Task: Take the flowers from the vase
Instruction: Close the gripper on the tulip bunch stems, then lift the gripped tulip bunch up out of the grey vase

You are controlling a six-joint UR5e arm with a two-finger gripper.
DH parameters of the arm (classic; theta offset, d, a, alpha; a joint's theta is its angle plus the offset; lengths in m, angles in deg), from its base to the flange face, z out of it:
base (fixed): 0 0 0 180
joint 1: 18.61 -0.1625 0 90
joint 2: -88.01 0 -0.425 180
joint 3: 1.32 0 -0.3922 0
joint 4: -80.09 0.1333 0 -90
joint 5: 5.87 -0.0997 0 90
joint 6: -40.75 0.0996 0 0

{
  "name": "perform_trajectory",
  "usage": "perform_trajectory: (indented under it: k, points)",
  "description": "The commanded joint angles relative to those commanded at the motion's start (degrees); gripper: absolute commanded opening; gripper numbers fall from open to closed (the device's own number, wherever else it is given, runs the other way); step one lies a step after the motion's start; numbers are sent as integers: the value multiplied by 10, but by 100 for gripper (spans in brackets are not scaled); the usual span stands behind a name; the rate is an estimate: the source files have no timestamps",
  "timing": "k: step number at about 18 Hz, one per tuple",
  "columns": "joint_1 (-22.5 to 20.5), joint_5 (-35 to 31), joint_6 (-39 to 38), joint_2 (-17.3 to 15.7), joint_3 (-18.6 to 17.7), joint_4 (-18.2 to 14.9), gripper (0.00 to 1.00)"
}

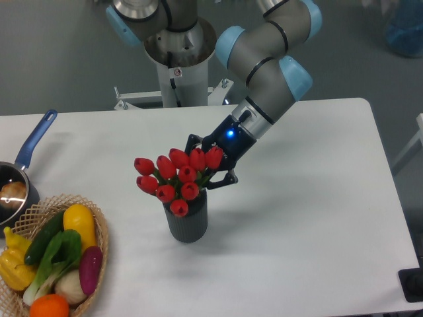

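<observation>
The flowers, a bunch of red tulip buds with green stems, stand in the dark grey ribbed vase near the middle of the white table. The buds lean to the left over the vase mouth. My gripper comes in from the upper right, low behind the bunch's right side. Its black fingers are in view, one at the upper left and one at the lower right of the rightmost buds. The fingertips are partly hidden behind the buds. The jaws are closed on the bunch's stems and hold it.
A wicker basket of colourful vegetables sits at the front left. A blue-handled saucepan is at the left edge. The arm's base column stands behind the table's far edge.
</observation>
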Motion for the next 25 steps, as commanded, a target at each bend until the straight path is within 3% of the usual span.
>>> perform_trajectory:
  k: [6,12,25]
  points:
    - [0,4,-1,-4,3,0,32]
    - [-14,-3,-8,-30,13,-10,32]
    - [-24,2,-65,-56,16,-14,32]
